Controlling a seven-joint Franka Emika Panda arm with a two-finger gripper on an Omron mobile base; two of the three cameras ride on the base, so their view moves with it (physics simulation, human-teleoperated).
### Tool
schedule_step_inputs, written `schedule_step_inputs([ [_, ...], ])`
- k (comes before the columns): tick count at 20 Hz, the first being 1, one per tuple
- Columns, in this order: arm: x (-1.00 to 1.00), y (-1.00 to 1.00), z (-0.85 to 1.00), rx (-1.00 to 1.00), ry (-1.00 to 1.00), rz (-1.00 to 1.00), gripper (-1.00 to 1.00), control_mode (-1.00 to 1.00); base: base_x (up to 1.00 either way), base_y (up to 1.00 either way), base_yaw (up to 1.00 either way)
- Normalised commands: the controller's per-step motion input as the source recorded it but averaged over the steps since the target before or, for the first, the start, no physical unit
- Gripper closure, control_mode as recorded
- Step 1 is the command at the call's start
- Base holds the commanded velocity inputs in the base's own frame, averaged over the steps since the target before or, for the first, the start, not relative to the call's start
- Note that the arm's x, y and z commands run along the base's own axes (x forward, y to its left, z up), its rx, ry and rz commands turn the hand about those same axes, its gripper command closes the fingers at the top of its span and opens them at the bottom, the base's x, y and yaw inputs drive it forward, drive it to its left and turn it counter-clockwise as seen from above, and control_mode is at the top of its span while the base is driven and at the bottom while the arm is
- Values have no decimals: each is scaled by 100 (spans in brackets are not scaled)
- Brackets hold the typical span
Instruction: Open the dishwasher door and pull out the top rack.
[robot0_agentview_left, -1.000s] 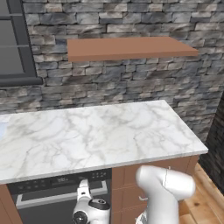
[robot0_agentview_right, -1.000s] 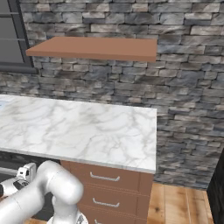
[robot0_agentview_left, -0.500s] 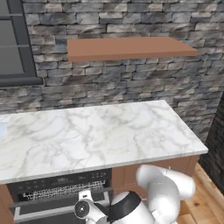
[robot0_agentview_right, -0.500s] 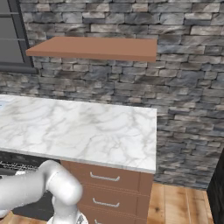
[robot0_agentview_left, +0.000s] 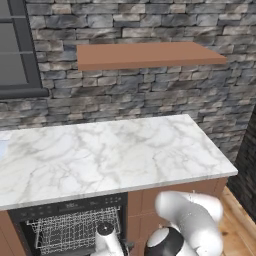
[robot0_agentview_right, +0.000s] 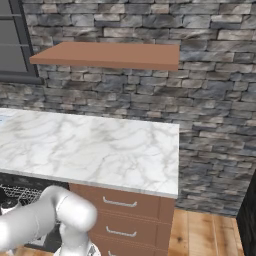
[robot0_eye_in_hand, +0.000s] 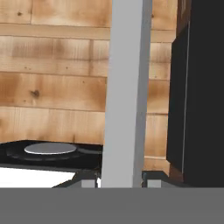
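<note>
In the hand view my gripper (robot0_eye_in_hand: 120, 180) is shut on the silver bar handle (robot0_eye_in_hand: 127, 87) of the dishwasher door (robot0_eye_in_hand: 201, 87). The bar runs up the picture between the two fingertips (robot0_eye_in_hand: 89, 181), and the dark door panel stands to its right with wooden floor behind. From the left base view the dishwasher's mouth stands open under the counter. The top rack (robot0_agentview_left: 75, 229), a silver-white wire basket, sits inside it. My white wrist (robot0_agentview_left: 106, 235) hangs low in front of the rack. A corner of the top rack (robot0_agentview_right: 14, 193) also shows at the left of the right base view, behind my arm (robot0_agentview_right: 47, 220).
A marble counter (robot0_agentview_left: 100, 155) lies above the dishwasher. Brown drawers (robot0_agentview_right: 120, 210) with silver pulls stand to its right. A wooden shelf (robot0_agentview_left: 145, 54) hangs on the stone wall, with a window (robot0_agentview_left: 12, 50) at left. Wooden floor (robot0_agentview_right: 200, 235) lies at right.
The door has swung down and out of the left base view, baring the wire rack inside. My arm has bent lower and forward with it.
</note>
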Motion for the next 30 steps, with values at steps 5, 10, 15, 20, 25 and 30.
schedule_step_inputs([
  [5,-90,0,-39,2,45,0,100,-100,0,0,0],
  [10,-30,0,84,10,23,-1,100,-100,0,0,0],
  [15,-14,0,100,2,23,0,100,-100,0,0,0],
  [20,7,18,17,-8,7,0,100,-100,0,0,0],
  [25,67,64,-49,-31,0,-5,100,-100,0,0,0],
  [30,70,30,17,-16,3,-25,-100,-100,0,0,0],
])
